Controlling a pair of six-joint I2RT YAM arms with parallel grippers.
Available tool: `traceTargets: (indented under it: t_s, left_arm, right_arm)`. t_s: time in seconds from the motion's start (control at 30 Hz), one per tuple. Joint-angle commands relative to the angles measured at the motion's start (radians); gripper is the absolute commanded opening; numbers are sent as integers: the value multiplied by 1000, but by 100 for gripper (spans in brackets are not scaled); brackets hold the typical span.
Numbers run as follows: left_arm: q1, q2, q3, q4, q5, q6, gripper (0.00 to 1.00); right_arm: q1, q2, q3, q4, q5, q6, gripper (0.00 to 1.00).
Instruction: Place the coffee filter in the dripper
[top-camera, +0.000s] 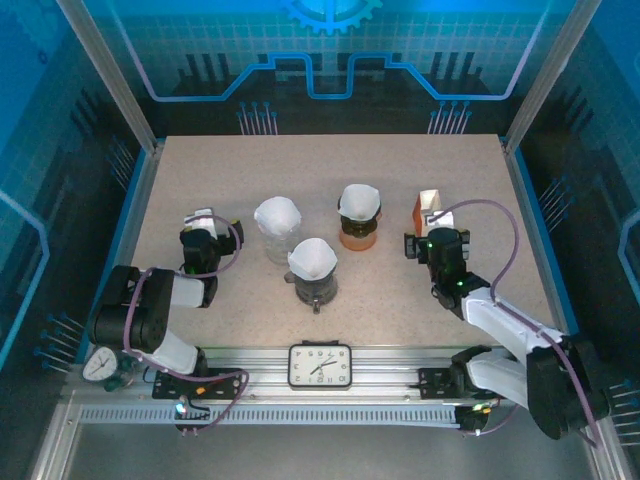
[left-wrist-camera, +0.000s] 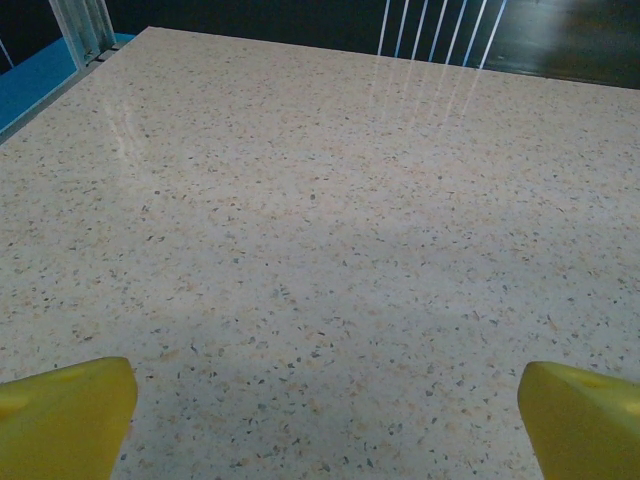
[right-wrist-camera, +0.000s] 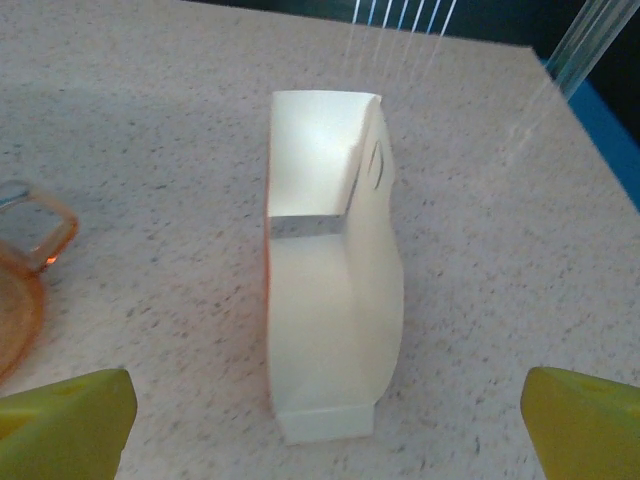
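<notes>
We have both grippers spread wide, gripping nothing.
Right gripper (right-wrist-camera: 325, 420) faces a white paper holder (right-wrist-camera: 335, 300), seemingly empty; left gripper (left-wrist-camera: 320, 420) hangs over the speckled table (left-wrist-camera: 320, 200). A coffee filter (top-camera: 313, 257) sits in the dark dripper (top-camera: 315, 289), likewise the clear dripper (top-camera: 275, 249) and orange dripper (top-camera: 358, 238).

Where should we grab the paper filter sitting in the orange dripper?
I'd take the filter by its upper rim, the part standing proud of the orange dripper. Come straight down from above, one finger inside the cone, one outside: the mouth opens upward and the lower paper is seated in the dripper.
</notes>
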Motion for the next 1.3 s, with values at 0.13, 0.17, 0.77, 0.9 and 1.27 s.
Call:
traceTargets:
  t_s: [0.13,0.17,0.77,0.9,1.27]
  left_arm:
    - [-8,9,22,17,-9,27,99]
    - [-9,9,22,17,-11,27,99]
    - [-10,9,23,15,-13,27,99]
    - [-11,8,23,16,-13,28,99]
    - [-11,9,23,15,-13,28,99]
  right_arm:
    - [-69,240,-57,517,-78,-163,100]
    - [-76,261,-51,537,-109,-177,100]
    - [-218,416,-30,620,-288,-81,100]
    - [-229,414,-40,637,-270,-60,100]
    - [-210,419,-32,629,-249,-78,100]
